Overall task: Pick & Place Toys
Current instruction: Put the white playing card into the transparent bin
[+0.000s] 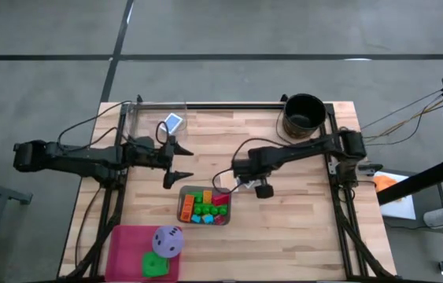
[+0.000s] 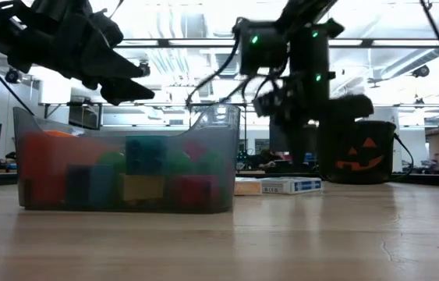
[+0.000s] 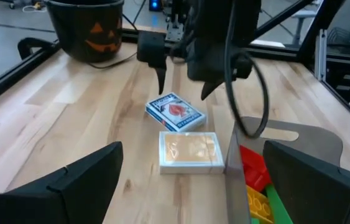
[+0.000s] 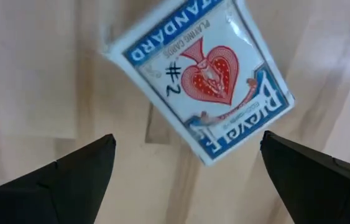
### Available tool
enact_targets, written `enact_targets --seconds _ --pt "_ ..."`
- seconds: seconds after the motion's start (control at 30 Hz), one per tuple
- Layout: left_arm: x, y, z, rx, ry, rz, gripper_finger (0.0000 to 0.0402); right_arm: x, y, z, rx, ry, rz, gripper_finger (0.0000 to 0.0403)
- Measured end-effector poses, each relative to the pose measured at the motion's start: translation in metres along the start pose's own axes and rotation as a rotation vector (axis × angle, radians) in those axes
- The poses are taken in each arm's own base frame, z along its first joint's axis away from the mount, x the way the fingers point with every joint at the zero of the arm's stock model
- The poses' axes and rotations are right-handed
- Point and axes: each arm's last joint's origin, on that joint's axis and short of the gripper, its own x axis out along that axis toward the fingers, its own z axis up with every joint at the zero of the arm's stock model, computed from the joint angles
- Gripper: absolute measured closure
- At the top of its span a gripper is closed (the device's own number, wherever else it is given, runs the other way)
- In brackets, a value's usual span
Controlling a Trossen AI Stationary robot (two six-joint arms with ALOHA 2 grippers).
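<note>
A blue playing-card deck (image 4: 202,81) lies flat on the table, also seen in the left wrist view (image 3: 176,113). A white and tan flat card box (image 3: 189,151) lies beside it. My right gripper (image 4: 188,140) hangs open above the deck, fingers pointing down on either side of it without touching; the high view (image 1: 235,179) shows it too. My left gripper (image 1: 183,163) is open and empty, level above the table left of the tray. The grey tray (image 1: 183,206) holds several bright blocks (image 1: 205,206). A purple die (image 1: 167,241) and a green die (image 1: 154,265) rest on a pink box.
The black bucket (image 1: 304,114) stands at the far right. A clear bin (image 1: 146,114) sits at the far left, with another blue card item (image 1: 173,122) in it. The pink box (image 1: 127,250) is at the near left. Bare wood lies at the near right.
</note>
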Motion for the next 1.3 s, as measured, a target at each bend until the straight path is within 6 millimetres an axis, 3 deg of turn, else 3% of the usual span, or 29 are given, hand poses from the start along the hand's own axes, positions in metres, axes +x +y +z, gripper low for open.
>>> enact_targets --seconds 0.13,0.3,0.6,1.3 --pt "0.000 0.000 0.000 0.001 0.001 0.000 0.0016 0.011 0.005 0.012 -0.048 0.086 -0.012 0.0009" --pt "0.000 0.000 -0.001 0.001 0.006 0.000 0.0016 0.011 0.009 0.017 -0.087 0.107 -0.011 0.0005" --pt "0.000 0.000 -0.001 0.001 0.006 0.000 0.0016 -0.015 0.004 0.013 -0.099 0.017 -0.060 0.0006" --pt "0.000 0.000 -0.001 0.000 0.007 0.000 0.0016 -0.001 -0.011 0.023 -0.308 -0.058 -0.036 0.0007"
